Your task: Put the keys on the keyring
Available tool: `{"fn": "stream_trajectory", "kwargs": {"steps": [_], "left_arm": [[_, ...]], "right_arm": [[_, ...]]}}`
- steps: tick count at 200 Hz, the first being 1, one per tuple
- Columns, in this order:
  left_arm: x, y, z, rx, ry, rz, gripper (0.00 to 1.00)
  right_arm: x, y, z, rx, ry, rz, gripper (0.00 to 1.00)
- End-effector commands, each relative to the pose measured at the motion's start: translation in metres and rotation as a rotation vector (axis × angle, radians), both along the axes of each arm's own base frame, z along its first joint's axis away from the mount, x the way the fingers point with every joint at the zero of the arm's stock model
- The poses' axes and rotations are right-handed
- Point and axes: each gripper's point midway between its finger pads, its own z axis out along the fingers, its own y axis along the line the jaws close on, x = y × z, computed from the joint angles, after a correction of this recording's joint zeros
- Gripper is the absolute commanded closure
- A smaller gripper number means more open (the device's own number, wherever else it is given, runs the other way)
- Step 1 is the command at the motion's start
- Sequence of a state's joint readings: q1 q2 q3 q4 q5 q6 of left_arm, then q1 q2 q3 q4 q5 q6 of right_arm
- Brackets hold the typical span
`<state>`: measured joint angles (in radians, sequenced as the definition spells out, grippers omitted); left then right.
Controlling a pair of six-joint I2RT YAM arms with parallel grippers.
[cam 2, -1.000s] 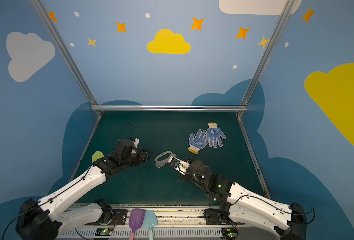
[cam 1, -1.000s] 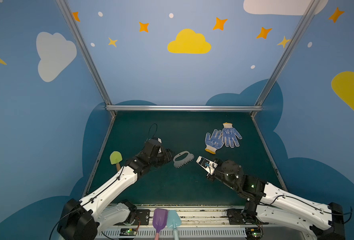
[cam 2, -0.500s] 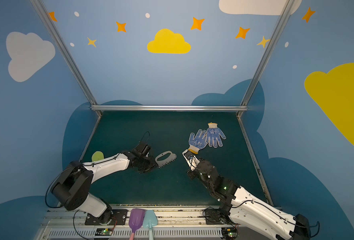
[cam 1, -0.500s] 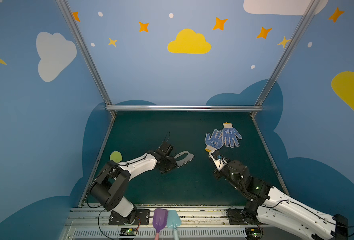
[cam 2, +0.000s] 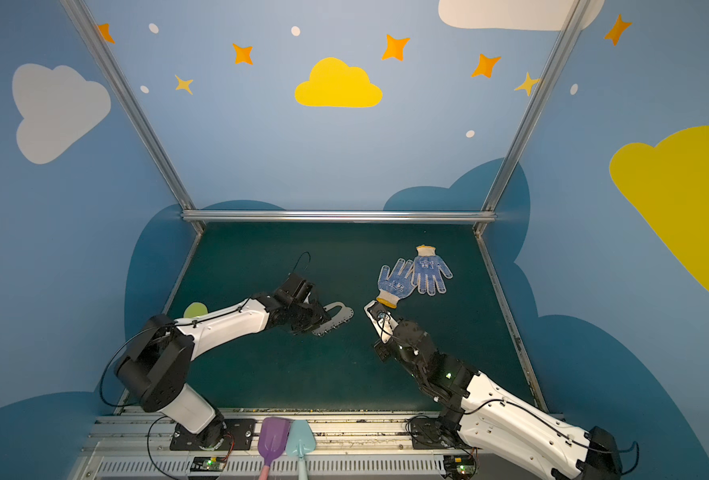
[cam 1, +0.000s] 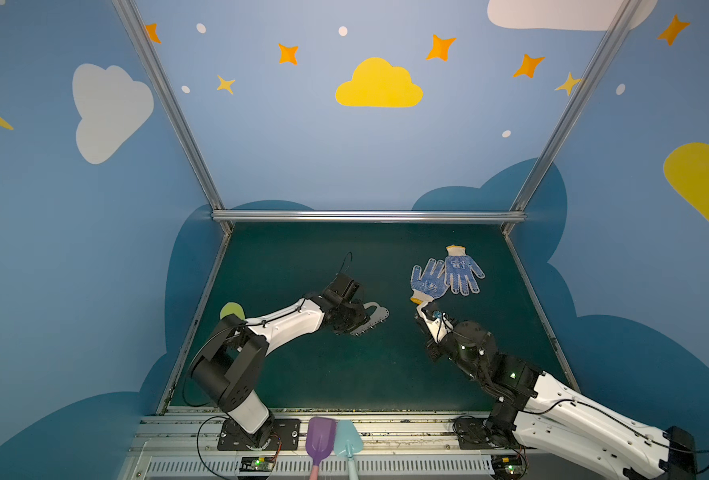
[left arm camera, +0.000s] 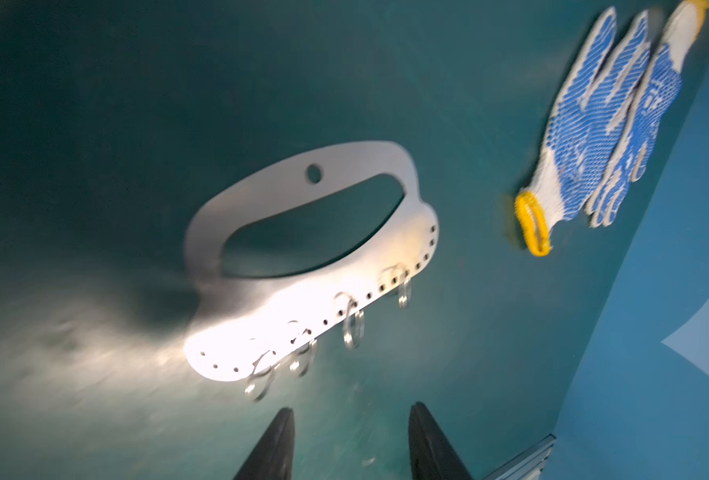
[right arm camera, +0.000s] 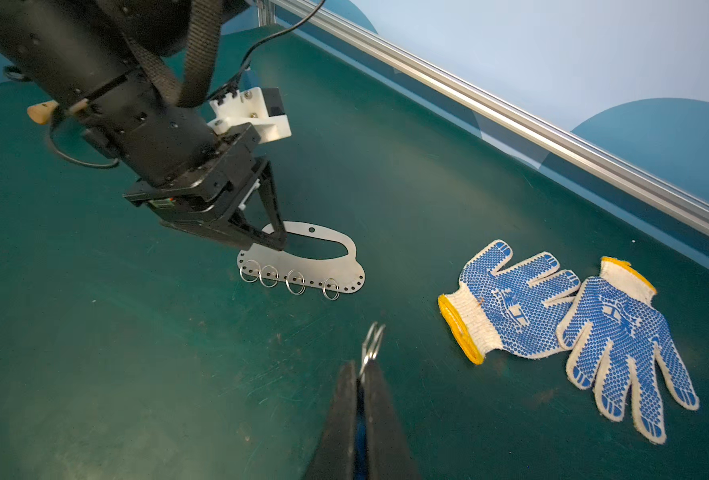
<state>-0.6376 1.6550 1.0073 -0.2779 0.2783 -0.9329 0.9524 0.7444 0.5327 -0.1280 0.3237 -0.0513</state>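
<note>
The keyring [left arm camera: 315, 257] is a flat grey plate with a handle slot and several small rings along its holed edge, lying on the green mat in both top views [cam 1: 376, 315] [cam 2: 339, 314]. My left gripper [left arm camera: 352, 409] stands open just short of the ringed edge, nothing between its fingers; the right wrist view shows its fingers [right arm camera: 275, 237] low over the plate's handle end. My right gripper [right arm camera: 361, 365] is shut on the keys: a wire ring [right arm camera: 372, 343] sticks out past the tips and blue shows between the fingers. It hovers by a glove's cuff [cam 1: 425, 309].
Two blue-dotted work gloves [cam 1: 446, 276] [right arm camera: 552, 320] lie at the back right of the mat. A yellow-green round piece [cam 1: 232, 311] sits by the left edge. A purple scoop [cam 1: 321, 436] and a light blue scoop [cam 1: 347, 438] rest at the front rail. An aluminium rail [cam 1: 365, 216] bounds the back.
The left arm swung forward and its gripper came over the plate's left end, jaws somewhat narrower. The right gripper drew back from the plate toward the glove cuff, still holding the keys.
</note>
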Motion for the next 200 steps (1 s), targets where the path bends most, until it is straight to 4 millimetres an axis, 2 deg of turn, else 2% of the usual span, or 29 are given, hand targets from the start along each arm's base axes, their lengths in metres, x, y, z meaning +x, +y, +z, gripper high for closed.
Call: {"fn": "stream_trajectory", "kwargs": {"steps": [1,45,75,124,161,200], "left_arm": [[0.006,-0.006,-0.007,0.018,0.019,0.006,0.55],[0.011,-0.012,-0.023,0.019,0.065,0.019,0.55],[0.012,-0.014,-0.026,0.019,0.074,0.014,0.55],[0.014,-0.021,-0.033,0.017,0.094,-0.006,0.66],[0.011,-0.019,-0.039,0.026,0.115,-0.005,0.70],[0.008,-0.014,-0.039,0.064,0.118,-0.004,0.66]], "right_arm": [[-0.001,0.000,0.001,0.027,0.009,0.000,1.00],[-0.002,-0.002,0.003,0.032,0.003,-0.004,1.00],[-0.002,-0.002,0.003,0.032,0.002,-0.002,1.00],[-0.002,-0.003,0.003,0.034,0.004,-0.006,1.00],[-0.003,-0.004,0.003,0.036,0.005,-0.005,1.00],[-0.003,-0.004,0.003,0.036,0.006,-0.004,1.00]]}}
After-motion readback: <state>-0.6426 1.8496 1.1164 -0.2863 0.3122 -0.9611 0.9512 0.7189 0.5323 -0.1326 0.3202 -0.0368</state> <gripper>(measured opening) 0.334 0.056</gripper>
